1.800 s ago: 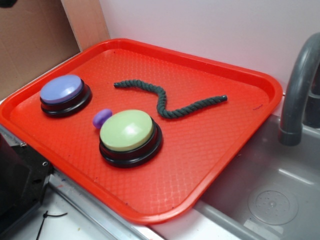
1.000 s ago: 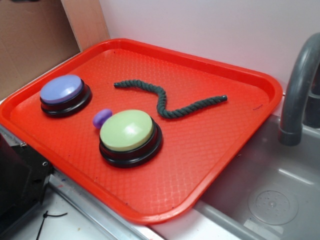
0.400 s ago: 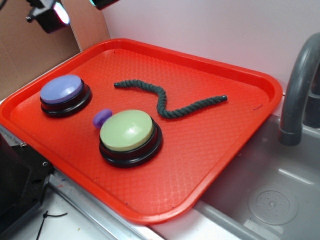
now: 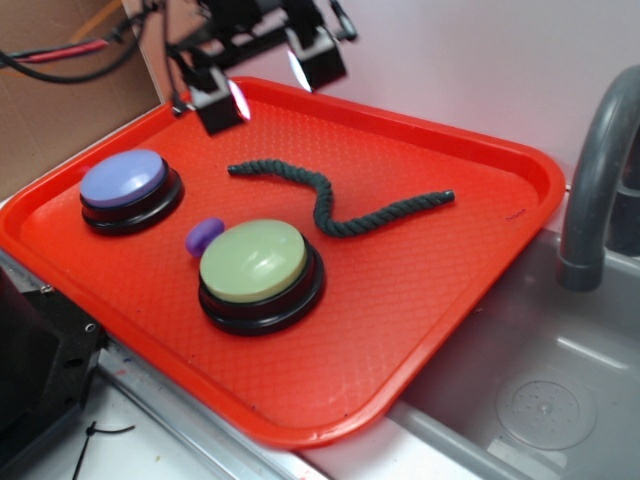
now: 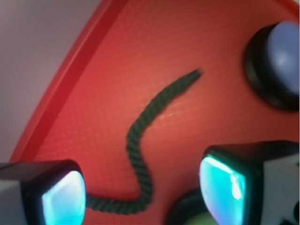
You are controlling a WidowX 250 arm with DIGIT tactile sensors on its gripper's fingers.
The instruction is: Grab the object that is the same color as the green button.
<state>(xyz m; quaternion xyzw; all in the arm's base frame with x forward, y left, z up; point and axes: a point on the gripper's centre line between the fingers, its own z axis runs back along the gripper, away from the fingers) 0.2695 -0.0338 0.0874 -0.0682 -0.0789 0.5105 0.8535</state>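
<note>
A plain pale wall [image 4: 430, 60] rises behind the scene, with a brown cardboard panel [image 4: 60, 110] leaning at the left. To the right lies a grey metal sink basin [image 4: 520, 380] with a round drain [image 4: 546, 410], and a curved grey faucet [image 4: 596, 180] stands over it.

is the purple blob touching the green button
Cannot tell. In the exterior view the purple blob sits tight against the green button base, with no clear gap or contact visible; the wrist view doesn't show the blob.
</note>
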